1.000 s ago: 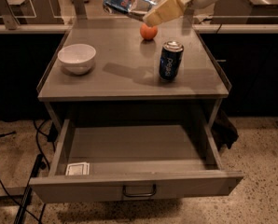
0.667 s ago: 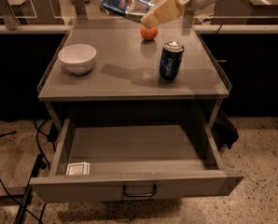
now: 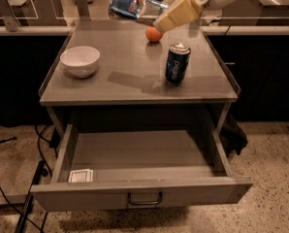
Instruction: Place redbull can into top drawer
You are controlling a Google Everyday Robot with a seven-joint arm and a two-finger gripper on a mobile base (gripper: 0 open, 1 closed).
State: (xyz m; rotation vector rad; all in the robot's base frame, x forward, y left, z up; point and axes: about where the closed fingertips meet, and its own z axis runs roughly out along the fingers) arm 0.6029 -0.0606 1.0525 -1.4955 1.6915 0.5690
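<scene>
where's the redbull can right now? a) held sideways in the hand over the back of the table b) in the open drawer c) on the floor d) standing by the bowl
a: the hand grips the redbull can on its side in the air above the far edge of the table.

Upper centre, the cream gripper [image 3: 160, 15] holds a blue-and-silver slim can [image 3: 128, 7]. Grey drawer [image 3: 139, 194], white bowl [image 3: 80, 61], orange fruit [image 3: 153, 34].

One camera, in front of the table [image 3: 125, 67], high and tilted down, fairly close, open drawer [image 3: 139, 152] across lower frame, gripper [image 3: 161, 17] upper right, gripping slim can [image 3: 127, 7].
</scene>
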